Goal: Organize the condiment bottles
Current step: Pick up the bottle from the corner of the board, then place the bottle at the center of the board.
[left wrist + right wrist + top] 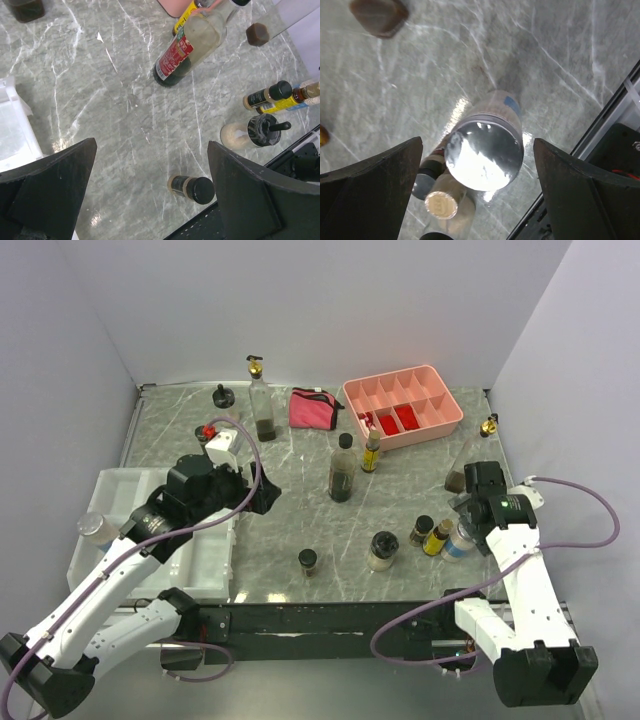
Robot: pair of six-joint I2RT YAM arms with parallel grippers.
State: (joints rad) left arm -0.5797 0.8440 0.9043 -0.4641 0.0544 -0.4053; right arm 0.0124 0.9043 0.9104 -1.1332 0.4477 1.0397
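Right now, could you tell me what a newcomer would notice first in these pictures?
The pink tray with red items stands out at the back right. Bottles are scattered across the marble table, and the right gripper hangs open over a silver-lidded jar near the front right.

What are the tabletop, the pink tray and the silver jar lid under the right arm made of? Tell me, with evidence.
Tabletop: grey stone look with white veins, polished, showing glare; real marble or laminate, unclear. Pink tray: likely moulded plastic, matte, even colour, rounded dividers. Silver jar lid: probably metal, mirror-bright, reflecting light.
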